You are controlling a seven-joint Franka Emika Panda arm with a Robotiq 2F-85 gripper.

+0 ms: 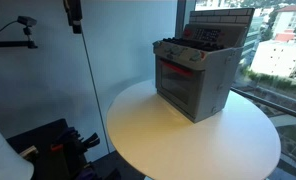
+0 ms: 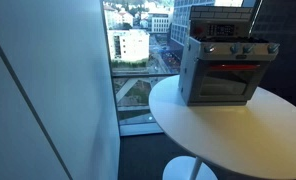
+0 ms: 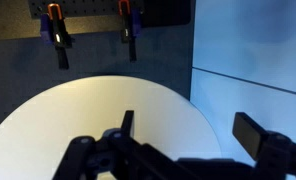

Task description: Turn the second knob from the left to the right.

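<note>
Nearest the lens in the wrist view, the dark two-fingered tool (image 3: 188,130) fills the bottom edge of the frame, its jaws standing wide apart with nothing between them, above the round white bench (image 3: 78,110); at the upper left of that frame two orange-handled clamps (image 3: 56,30) hang on a dark board. In both exterior views the grey toy oven with a red door handle (image 1: 195,75) (image 2: 223,75) stands upright on the bench, right of centre in the upper half of the frame, with tall window glass and city buildings behind it. A row of small silver-grey knobs (image 1: 180,52) (image 2: 238,49) runs along the oven's front above the door; the second knob from the left can be picked out in the second exterior view
</note>
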